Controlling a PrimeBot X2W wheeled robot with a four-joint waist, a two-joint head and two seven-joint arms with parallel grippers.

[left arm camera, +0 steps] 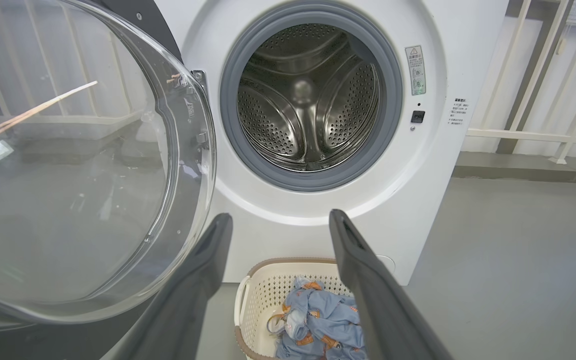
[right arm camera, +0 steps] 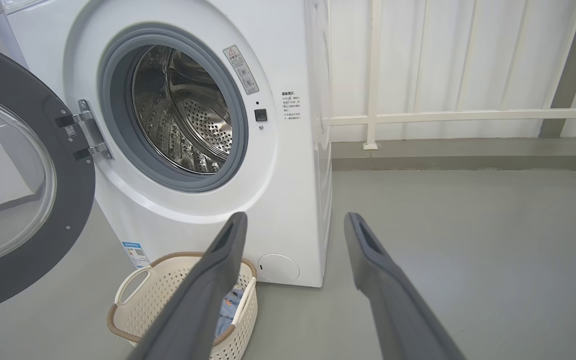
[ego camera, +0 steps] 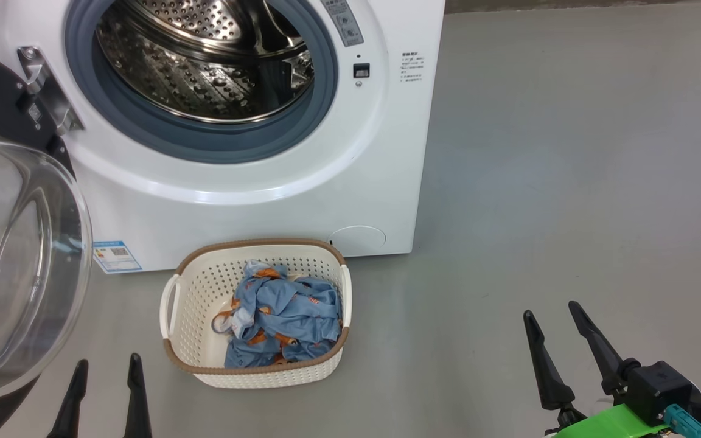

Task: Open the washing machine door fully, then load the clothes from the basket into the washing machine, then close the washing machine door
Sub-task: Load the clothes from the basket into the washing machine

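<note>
Washing machine (ego camera: pixel 253 201), white and front-loading, stood on the grey floor (ego camera: pixel 569 182) with its mouth uncovered, a grey gasket (ego camera: pixel 204 143) ringing the perforated steel drum (ego camera: pixel 204 67). Its door (ego camera: pixel 16 261), black-rimmed with a bulging clear bowl, hung swung wide on the hinge (ego camera: pixel 46 91) at the robot's left, clear of the opening. Just before the machine's front sat the basket (ego camera: pixel 195 304), cream with a brown rim, upright on the floor, near the blue label (ego camera: pixel 117 256) at the machine's lower corner. The clothes (ego camera: pixel 283 316), crumpled light blue fabric with orange prints, lay inside the basket, heaped toward its right half. The left gripper (ego camera: pixel 108 360) hovered low beside the door's lower edge, left of the basket, its fingers (ego camera: pixel 137 395) apart and holding nothing. The right gripper (ego camera: pixel 551 309) hung well to the basket's right over bare floor, likewise spread and empty.
</note>
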